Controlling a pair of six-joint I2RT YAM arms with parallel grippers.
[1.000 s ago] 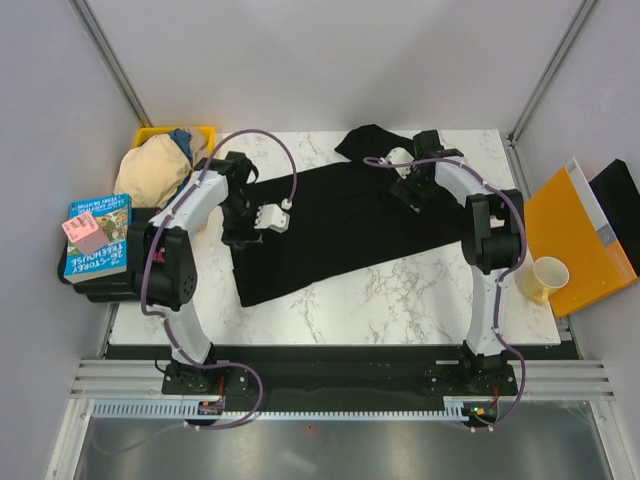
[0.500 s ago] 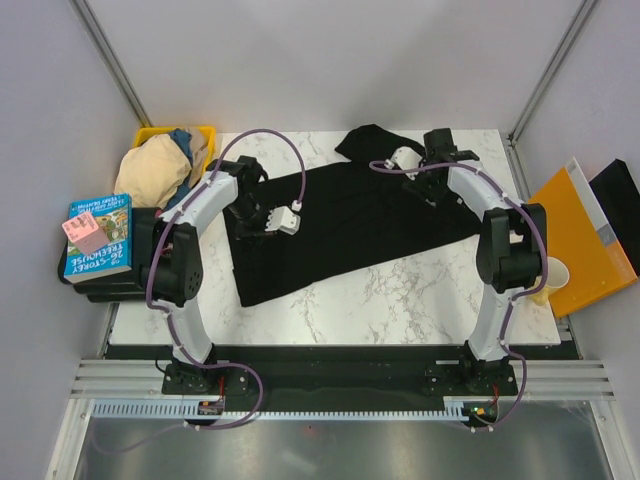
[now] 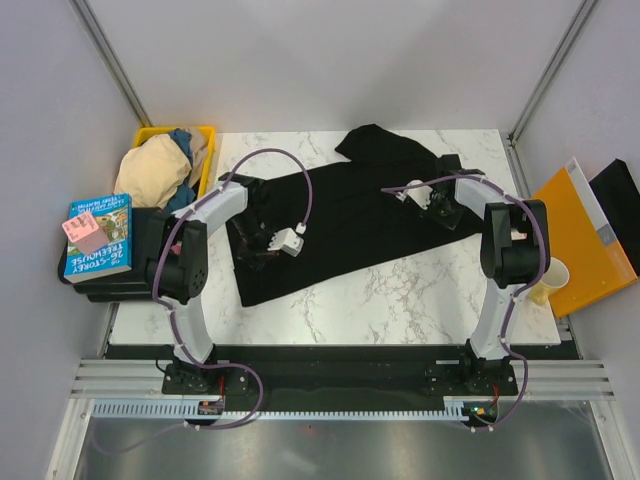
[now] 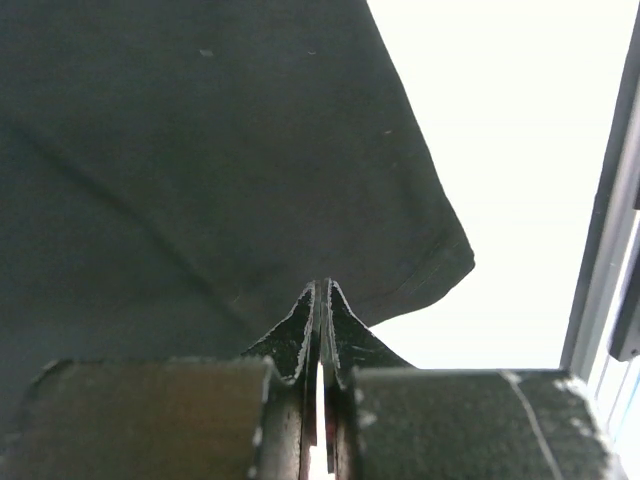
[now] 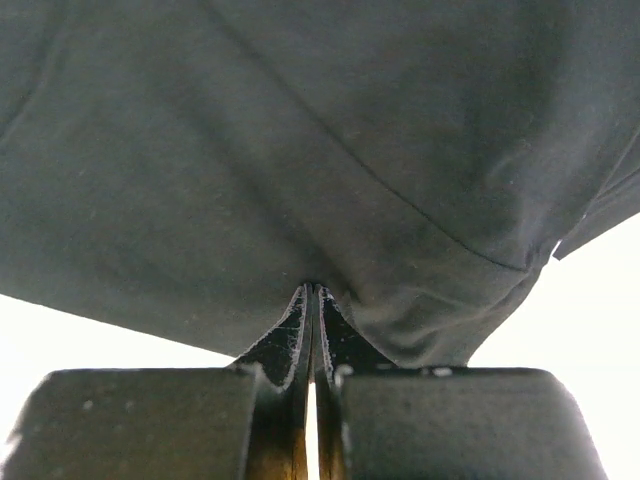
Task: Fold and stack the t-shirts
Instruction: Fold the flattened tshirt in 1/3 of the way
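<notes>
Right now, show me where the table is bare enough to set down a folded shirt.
Widest bare patch: the near strip of the table, between the black shirt and the front edge. A smaller patch lies at the far right corner. The middle is crowded, covered by the shirt.

This is a robotics lab test cell: a white marble-patterned tabletop point(image 3: 400, 300) is boxed in by plain pale grey wall panels point(image 3: 330, 60) on bare aluminium posts point(image 3: 101, 50). Two white-and-black robot arms point(image 3: 215, 205) trailing purple cables are bolted to a silver metal rail point(image 3: 340, 385) at 6 o'clock. A slotted white cable duct point(image 3: 340, 410) runs just below the rail.
</notes>
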